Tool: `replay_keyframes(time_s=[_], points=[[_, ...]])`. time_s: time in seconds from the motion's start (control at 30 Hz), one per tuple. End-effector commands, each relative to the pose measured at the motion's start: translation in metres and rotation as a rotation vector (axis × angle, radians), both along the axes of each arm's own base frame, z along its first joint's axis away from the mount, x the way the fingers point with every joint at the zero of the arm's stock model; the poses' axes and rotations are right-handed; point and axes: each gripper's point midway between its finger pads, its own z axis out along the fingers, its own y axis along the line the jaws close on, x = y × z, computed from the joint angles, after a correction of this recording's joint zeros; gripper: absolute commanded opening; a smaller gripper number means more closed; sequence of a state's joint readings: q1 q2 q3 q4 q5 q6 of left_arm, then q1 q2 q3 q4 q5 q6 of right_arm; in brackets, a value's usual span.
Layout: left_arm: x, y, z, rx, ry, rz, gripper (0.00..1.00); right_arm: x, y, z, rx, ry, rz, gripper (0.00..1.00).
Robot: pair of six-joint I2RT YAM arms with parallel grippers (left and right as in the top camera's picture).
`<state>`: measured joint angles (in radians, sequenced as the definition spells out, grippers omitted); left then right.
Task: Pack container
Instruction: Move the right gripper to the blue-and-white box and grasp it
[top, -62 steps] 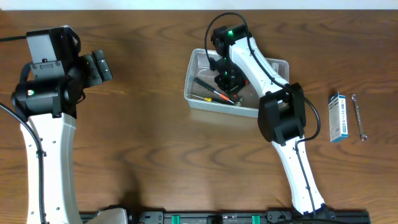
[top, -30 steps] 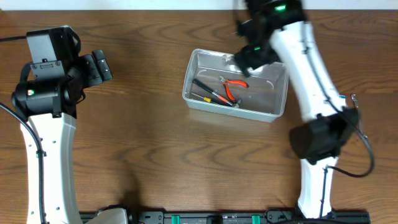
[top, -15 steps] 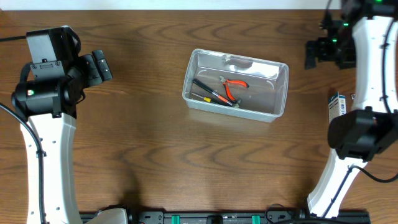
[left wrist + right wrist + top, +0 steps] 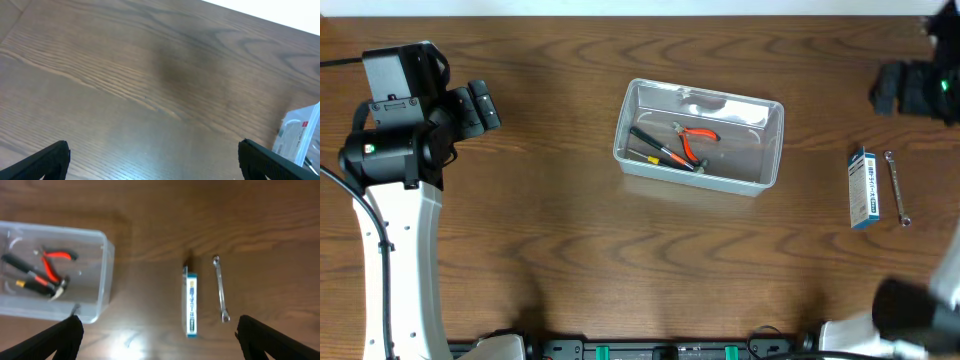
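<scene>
Midway through packing, with red-handled pliers [image 4: 695, 140] inside the clear rectangular plastic container [image 4: 745, 150] at frame centre and left tool [image 4: 480, 107], upper left, and right tool [image 4: 912, 92], upper right, both spread empty; next likely calls for lowering the right onto the blue-and-white box [image 4: 863, 188] or slim metal wrench [image 4: 897, 187] below.

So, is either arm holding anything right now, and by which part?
Nothing is held. The left gripper and the right gripper are both open and empty.

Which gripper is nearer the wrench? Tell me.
Right. The right gripper hovers close by the wrench; the left gripper sits far off, beyond the container.
</scene>
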<state>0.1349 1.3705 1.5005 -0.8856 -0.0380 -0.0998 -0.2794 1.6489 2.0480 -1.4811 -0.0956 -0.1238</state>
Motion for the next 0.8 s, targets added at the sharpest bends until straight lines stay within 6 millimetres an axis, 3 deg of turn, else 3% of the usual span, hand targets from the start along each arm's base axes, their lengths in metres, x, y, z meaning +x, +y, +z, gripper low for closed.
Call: replay_keyframes(time_s=[0.0, 0.23, 0.77], points=[[0.001, 0.003, 0.006, 0.022, -0.009, 0.002, 0.98, -0.020, -0.002, -0.051, 0.021, 0.095, -0.012, 0.99], [0.001, 0.003, 0.006, 0.022, -0.009, 0.002, 0.98, -0.039, -0.026, -0.116, 0.030, 0.137, -0.096, 0.99], [0.001, 0.003, 0.006, 0.022, -0.009, 0.002, 0.98, -0.029, -0.052, -0.224, 0.030, 0.411, -0.072, 0.99]])
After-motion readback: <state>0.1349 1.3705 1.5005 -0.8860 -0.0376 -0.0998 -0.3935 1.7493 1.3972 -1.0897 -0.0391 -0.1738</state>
